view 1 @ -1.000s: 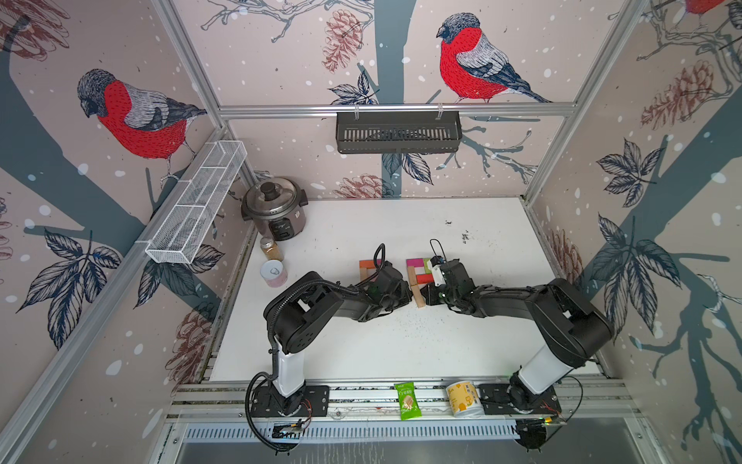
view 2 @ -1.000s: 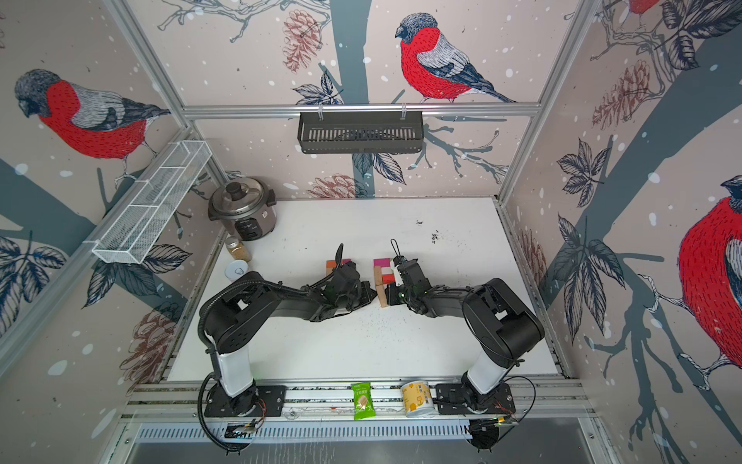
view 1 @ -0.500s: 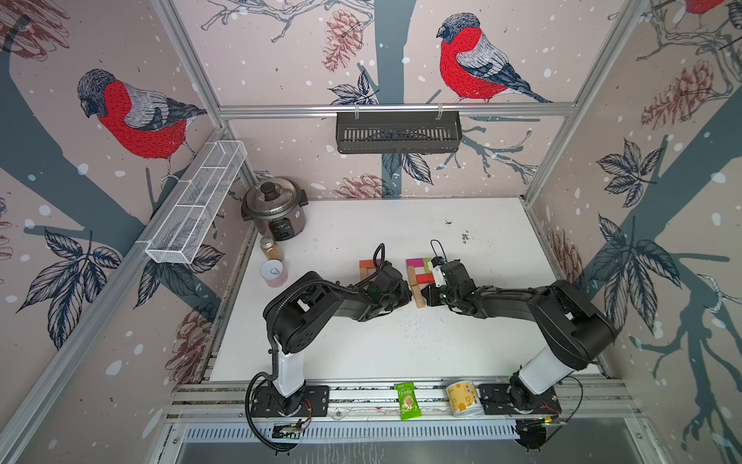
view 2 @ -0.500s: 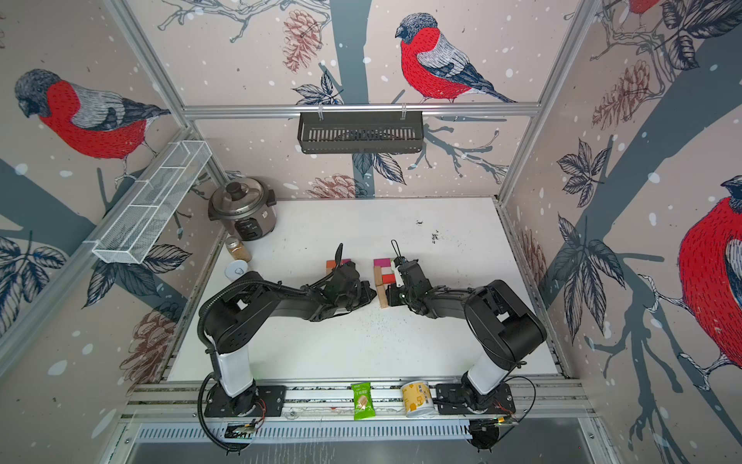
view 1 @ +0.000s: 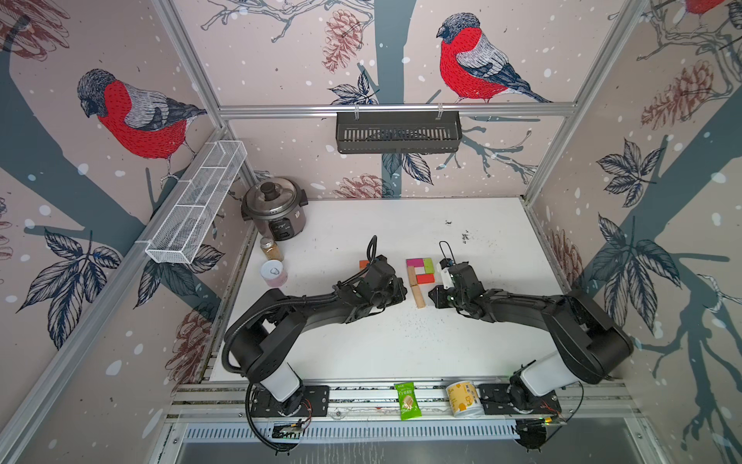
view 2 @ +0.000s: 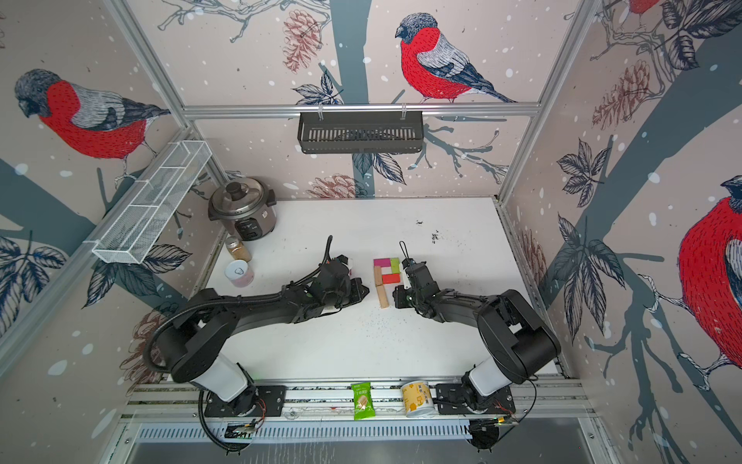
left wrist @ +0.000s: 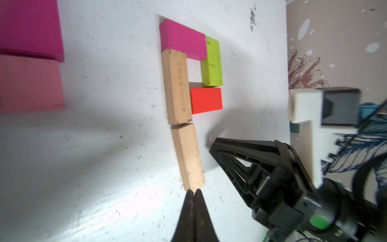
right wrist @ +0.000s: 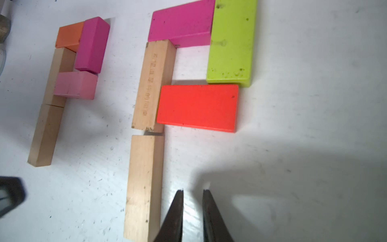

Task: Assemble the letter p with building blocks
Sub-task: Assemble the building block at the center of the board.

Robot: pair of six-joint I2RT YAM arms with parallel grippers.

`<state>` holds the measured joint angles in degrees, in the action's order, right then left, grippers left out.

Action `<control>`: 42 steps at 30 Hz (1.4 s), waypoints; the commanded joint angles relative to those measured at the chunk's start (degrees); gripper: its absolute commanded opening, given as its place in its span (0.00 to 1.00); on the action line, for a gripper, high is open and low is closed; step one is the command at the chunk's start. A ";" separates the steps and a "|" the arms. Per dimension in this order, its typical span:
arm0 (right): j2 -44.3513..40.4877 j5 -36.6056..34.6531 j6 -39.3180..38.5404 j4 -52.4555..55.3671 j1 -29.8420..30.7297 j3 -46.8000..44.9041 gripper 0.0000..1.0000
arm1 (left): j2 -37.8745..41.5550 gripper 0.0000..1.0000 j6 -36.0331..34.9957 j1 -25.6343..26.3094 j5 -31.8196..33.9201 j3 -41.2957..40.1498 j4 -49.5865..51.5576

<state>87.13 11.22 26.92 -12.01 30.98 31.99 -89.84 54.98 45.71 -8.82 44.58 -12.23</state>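
Markings on site: one stamp and three printed labels, none legible.

Stamped wood bar [right wrist: 154, 88] [left wrist: 180, 83], the one lying against the red block [right wrist: 198, 108]: a single row of dark pressed characters runs lengthwise on its top face and shows in both wrist views. The strokes are blurred, so no letter or digit can be made out for certain. Green snack packet [view 1: 407, 401] on the front rail: pale print near one end and a tan picture at mid-length, too small to read in both top views. Yellow can [view 1: 463, 399] beside it: brownish marks on its side, unreadable. Rice cooker [view 1: 277, 209]: dark front panel with faint light marks, unreadable.
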 commanded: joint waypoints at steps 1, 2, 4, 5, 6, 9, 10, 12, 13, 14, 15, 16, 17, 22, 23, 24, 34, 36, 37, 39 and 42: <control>-1.80 0.41 0.05 1.03 0.32 -0.75 0.21 | 5.83 0.00 -5.67 0.42 0.27 -0.99 5.54; -2.42 0.47 0.00 1.15 0.60 -1.24 0.23 | 8.17 0.00 -6.83 0.60 0.67 -1.77 6.73; -4.09 0.18 0.01 1.35 1.24 -2.44 0.27 | 13.43 0.04 -8.52 0.69 1.89 -3.66 8.83; -5.07 -0.24 0.02 1.63 1.57 -3.22 0.30 | 16.14 0.07 -9.50 0.69 3.07 -4.61 10.12; -5.91 -1.11 -0.02 1.95 1.88 -3.85 0.31 | 18.78 0.12 -10.53 0.69 4.70 -5.51 12.02; -6.72 -3.66 0.07 2.96 2.99 -4.83 0.30 | 25.44 0.36 -12.21 0.68 9.22 -7.63 16.71; -6.50 -3.71 0.09 3.13 3.42 -4.76 0.28 | 27.41 0.44 -12.88 0.57 10.68 -8.30 17.69; -5.99 -5.81 0.03 3.89 5.13 -4.23 0.24 | 31.39 0.62 -14.68 0.52 13.17 -10.14 18.30; -5.73 -6.51 -0.01 4.22 5.62 -4.01 0.22 | 33.04 0.69 -15.16 0.47 14.18 -10.87 18.34; -5.30 -6.65 -0.06 4.36 6.04 -3.71 0.20 | 34.72 0.78 -15.50 0.43 15.38 -11.37 18.70; -4.86 -6.57 -0.25 4.46 6.34 -3.47 0.19 | 36.38 0.86 -15.98 0.27 16.48 -11.64 19.27; -4.38 -6.65 -0.36 4.61 6.61 -3.20 0.18 | 37.34 0.90 -16.41 0.06 17.21 -11.84 19.61; -3.98 -6.70 -0.49 4.76 6.80 -2.95 0.18 | 38.41 0.96 -16.77 -0.19 17.79 -11.84 20.08; -2.52 -6.83 -0.78 4.95 7.47 -2.15 0.18 | 38.01 0.97 -18.01 -1.02 18.86 -10.82 21.78; -2.35 -6.75 -0.90 4.89 7.59 -2.06 0.18 | 37.38 0.97 -18.08 -1.06 18.84 -10.58 21.89; -2.03 -6.66 -0.90 4.82 7.66 -1.90 0.18 | 36.74 0.97 -18.11 -1.07 18.99 -10.35 22.05; -0.43 -6.01 -1.21 4.72 8.29 -1.14 0.17 | 34.21 0.96 -18.75 -1.10 19.35 -9.35 22.29; -0.51 -5.95 -1.25 4.65 8.39 -1.18 0.17 | 34.30 0.96 -18.92 -1.17 19.71 -9.25 22.51; -0.57 -6.04 -1.15 4.63 8.39 -1.22 0.17 | 34.29 0.97 -18.87 -1.22 19.77 -9.31 22.56; -0.40 -6.28 -1.14 4.67 8.39 -1.14 0.17 | 34.16 0.96 -18.77 -1.24 19.55 -9.39 22.42; 0.46 -6.73 -1.16 4.95 8.39 -0.54 0.17 | 33.96 0.96 -18.48 -1.23 19.37 -9.76 22.07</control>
<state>86.78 5.56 26.39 -10.35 39.29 31.11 -55.77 37.04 44.47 9.47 34.83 9.85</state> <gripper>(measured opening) 0.175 0.964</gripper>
